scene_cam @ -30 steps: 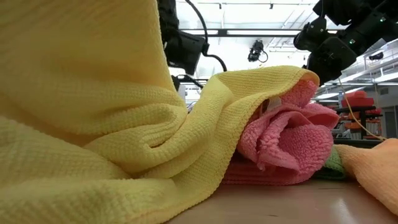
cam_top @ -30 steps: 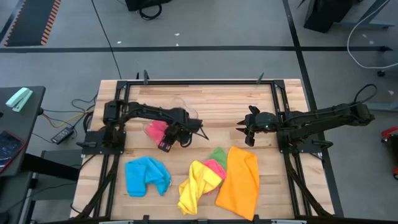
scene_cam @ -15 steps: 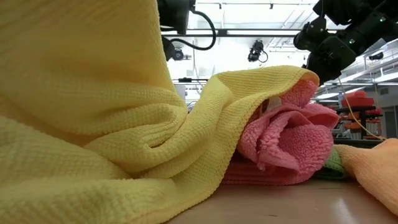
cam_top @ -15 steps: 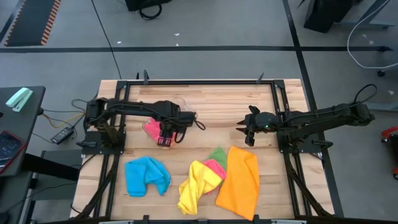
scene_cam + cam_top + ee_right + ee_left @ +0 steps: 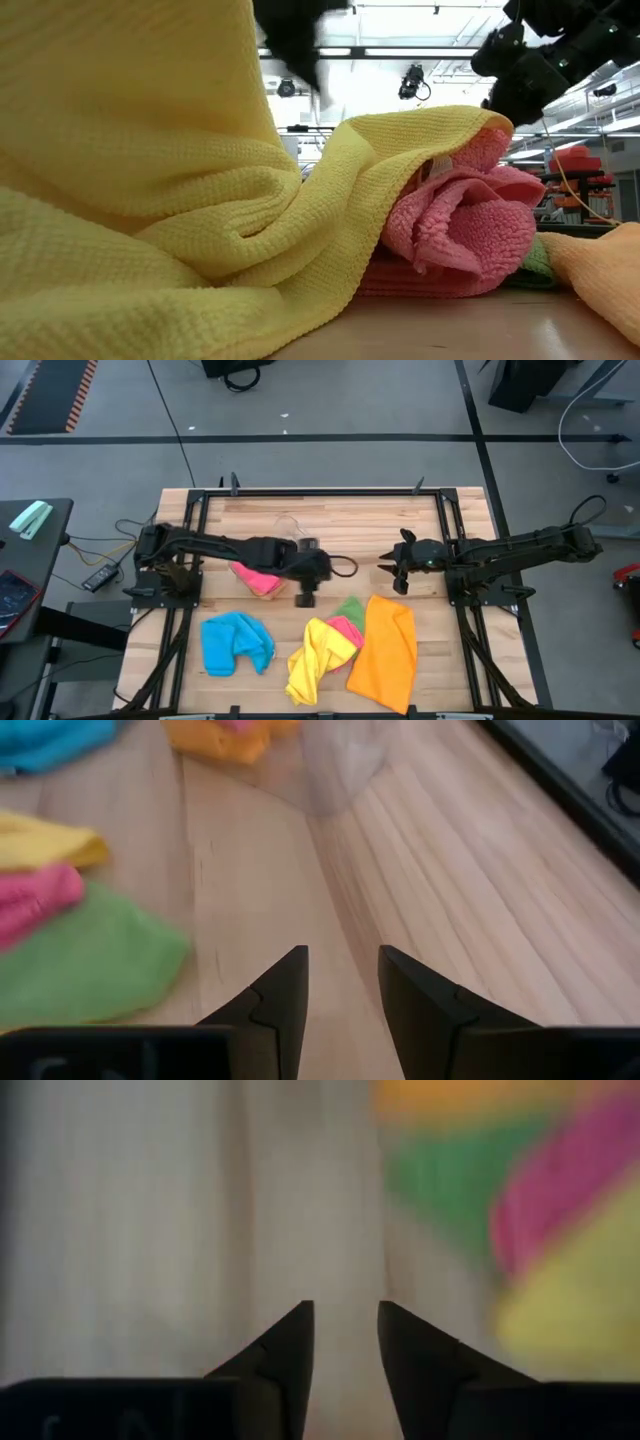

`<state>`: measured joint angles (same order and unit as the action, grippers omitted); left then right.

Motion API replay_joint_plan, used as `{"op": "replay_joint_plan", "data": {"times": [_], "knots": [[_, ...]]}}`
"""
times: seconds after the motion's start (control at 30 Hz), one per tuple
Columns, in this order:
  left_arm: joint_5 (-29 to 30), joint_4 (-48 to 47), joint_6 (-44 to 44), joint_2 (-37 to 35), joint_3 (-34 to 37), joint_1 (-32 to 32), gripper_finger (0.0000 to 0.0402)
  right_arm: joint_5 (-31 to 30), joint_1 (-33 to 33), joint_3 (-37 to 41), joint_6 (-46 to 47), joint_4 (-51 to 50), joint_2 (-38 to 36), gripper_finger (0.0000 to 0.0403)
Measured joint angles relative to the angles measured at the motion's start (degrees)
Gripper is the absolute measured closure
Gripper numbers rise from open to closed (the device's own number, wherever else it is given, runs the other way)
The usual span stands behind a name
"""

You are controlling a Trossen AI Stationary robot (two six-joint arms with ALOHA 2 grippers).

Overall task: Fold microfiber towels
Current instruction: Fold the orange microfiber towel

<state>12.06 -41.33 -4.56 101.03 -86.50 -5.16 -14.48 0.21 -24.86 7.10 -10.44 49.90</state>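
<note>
left gripper (image 5: 306,598): centre of the high view, over bare tabletop (image 5: 350,530), just left of the green towel; fingers (image 5: 285,1350) a narrow gap apart, nothing between them in the left wrist view
right gripper (image 5: 386,572): right of centre in the high view, above the orange towel's top edge; fingers (image 5: 280,990) a narrow gap apart, empty, bare wood between them
orange towel (image 5: 383,652): lower right of centre, laid out flat, long side running down the frame
yellow towel (image 5: 315,656): lower centre, crumpled, apart from the orange towel, with the pink towel between them; fills the left half of the low view (image 5: 150,200)
pink towel (image 5: 345,627): small bunch tucked between yellow and orange; in the low view (image 5: 455,235) it sits under the yellow fold
green towel (image 5: 351,608): peeks out above the pink one, next to the orange towel's upper left corner
blue towel (image 5: 236,642): lower left, bunched, well apart from the pile
second pile (image 5: 257,577): pink cloth on orange, left of centre, partly under the left arm
tub (image 5: 288,525): clear, faint, upper centre of the tabletop, behind the left arm
right wrist view: green (image 5: 90,965), pink (image 5: 35,900), yellow (image 5: 45,845) and blue (image 5: 50,735) towels along the frame's left side
</note>
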Motion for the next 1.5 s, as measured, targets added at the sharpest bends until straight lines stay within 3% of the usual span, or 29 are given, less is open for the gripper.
{"op": "replay_joint_plan", "data": {"times": [0.13,0.23,0.43,0.57,0.67,0.93,1.17,1.5], "knots": [[3.3,18.5,-12.5,-0.7,-0.2,-2.8,0.0302,2.6,0.0,-3.2,0.3,2.6,0.0,0.0272],[3.2,22.1,-18.5,-1.1,-0.2,-3.6,0.0317,3.9,0.0,-8.0,-1.2,2.9,-0.1,0.0272],[3.3,21.9,-18.6,-1.4,4.7,-2.4,0.0349,6.9,0.0,-16.5,-8.8,7.0,-0.1,0.0272],[2.7,22.2,-16.9,-1.7,8.9,-1.7,0.0365,13.5,0.0,-16.7,-13.3,16.6,0.3,0.0272],[2.7,19.9,-17.0,-1.6,10.4,-1.6,0.0374,16.7,0.0,-16.6,-14.4,17.6,1.7,0.0272],[2.6,19.6,-17.1,-1.6,11.6,-1.4,0.0388,16.9,0.0,-16.5,-13.1,18.5,7.0,0.0272],[-0.7,31.5,-17.6,-1.6,16.1,-1.2,0.0376,16.9,0.0,-16.5,-15.0,18.5,10.7,0.0272],[-0.1,35.5,-16.7,-1.5,16.4,0.5,0.0391,17.5,0.0,-16.5,-16.2,18.5,13.5,0.0272]]}}
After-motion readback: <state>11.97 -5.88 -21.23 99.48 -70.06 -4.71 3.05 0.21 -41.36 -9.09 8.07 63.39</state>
